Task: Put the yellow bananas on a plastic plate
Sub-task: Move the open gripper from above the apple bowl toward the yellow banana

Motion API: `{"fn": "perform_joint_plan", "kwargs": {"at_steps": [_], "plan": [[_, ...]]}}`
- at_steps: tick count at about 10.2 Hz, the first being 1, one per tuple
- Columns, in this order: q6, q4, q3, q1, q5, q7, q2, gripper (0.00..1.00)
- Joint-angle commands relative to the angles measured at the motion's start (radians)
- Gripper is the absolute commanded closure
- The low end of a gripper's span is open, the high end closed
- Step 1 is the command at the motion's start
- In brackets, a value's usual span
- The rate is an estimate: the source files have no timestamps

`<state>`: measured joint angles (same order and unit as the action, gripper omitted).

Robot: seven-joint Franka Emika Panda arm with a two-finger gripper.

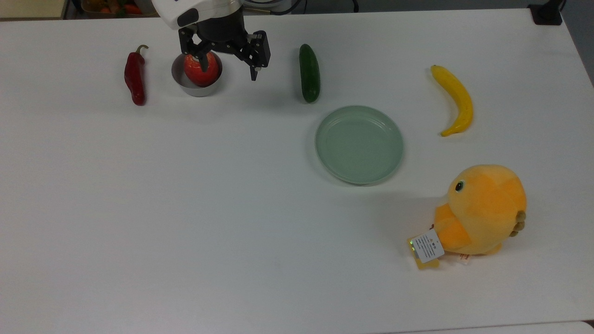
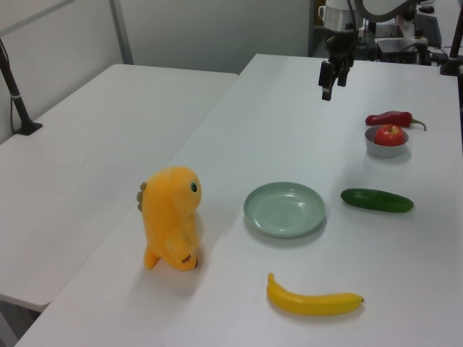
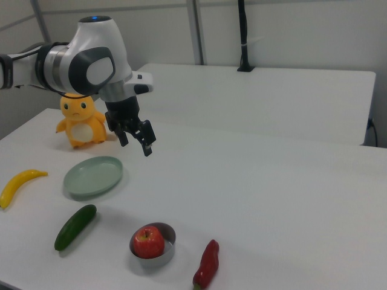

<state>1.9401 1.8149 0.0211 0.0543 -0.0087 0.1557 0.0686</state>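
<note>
1. One arm carries a black two-finger tool (image 1: 229,65) held above the white worktop (image 1: 185,195), its fingers spread apart with nothing between them.
2. From the top view the tool hangs over the far edge of the worktop, partly covering a small grey metal bowl (image 1: 197,86) with a red apple (image 1: 201,69) in it. The left view and the right view place the tool well above the surface and clear of the bowl.
3. The yellow banana (image 1: 455,99) lies flat on the bare worktop, near the top view's right edge. It is apart from the plastic plate (image 1: 359,144) and not on it.
4. The plate is pale green, round and shallow, and it holds nothing. In the top view it sits right of centre, with the banana to its upper right.
5. A dark green cucumber (image 1: 309,73) lies just beyond the plate's far rim in the top view, between the bowl and the banana.
6. A red chilli pepper (image 1: 135,76) lies to the top view's left of the bowl, close beside it.
7. An orange-yellow plush chick (image 1: 482,211) stands near the plate on the top view's lower right, with a white tag (image 1: 428,246) at its base.
8. In the left view the banana (image 2: 312,299) lies nearest the camera, in front of the plate (image 2: 284,208).
</note>
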Motion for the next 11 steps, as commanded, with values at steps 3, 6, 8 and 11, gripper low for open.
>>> {"fn": "perform_joint_plan", "kwargs": {"at_steps": [3, 6, 8, 11], "plan": [[-0.009, -0.003, -0.006, -0.013, 0.003, -0.067, -0.004, 0.0], [0.0, 0.036, -0.006, -0.016, 0.003, -0.071, -0.027, 0.0], [0.003, 0.072, -0.006, -0.013, 0.003, -0.071, -0.053, 0.0], [0.008, 0.151, -0.006, 0.022, 0.003, -0.071, -0.128, 0.0]]}}
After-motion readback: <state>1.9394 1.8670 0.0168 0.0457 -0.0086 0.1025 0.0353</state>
